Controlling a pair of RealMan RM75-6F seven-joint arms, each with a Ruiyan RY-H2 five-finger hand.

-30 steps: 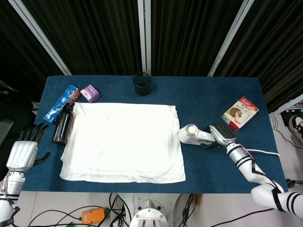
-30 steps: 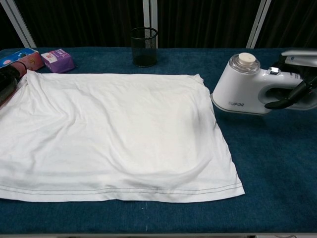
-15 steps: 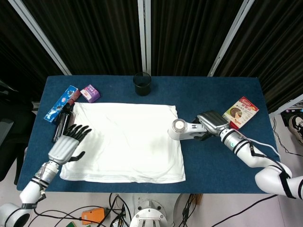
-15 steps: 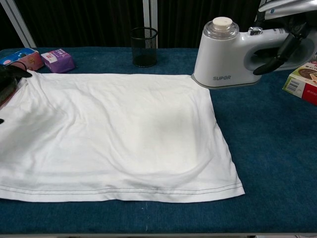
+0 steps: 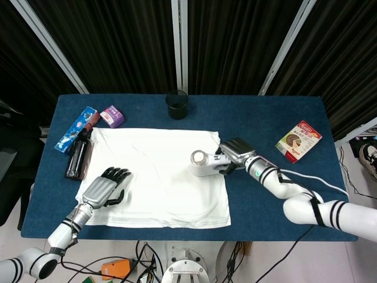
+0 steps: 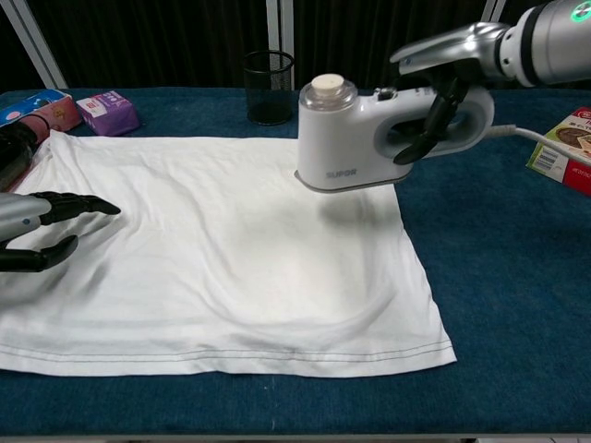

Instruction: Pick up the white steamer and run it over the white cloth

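1. Chest view shows the right hand [image 6: 441,88] holding the white steamer [image 6: 355,138] by its handle, with fingers wrapped through the loop. That grip keeps the flat bottom facing down.
2. The steamer hangs in the air over the right side of the white cloth [image 6: 203,249]. Its shadow falls on the cloth just below it, so it is not touching yet, I think.
3. The left hand [image 6: 37,226] holds nothing, with its fingers apart. It sits low at the left side of the cloth, maybe to keep the cloth from sliding. I cannot tell if it presses down.
4. The cloth lies spread flat on the blue tabletop [image 5: 277,127], so the steamer can glide over it.
5. Picking up looks done. Running it over the cloth has not started yet.
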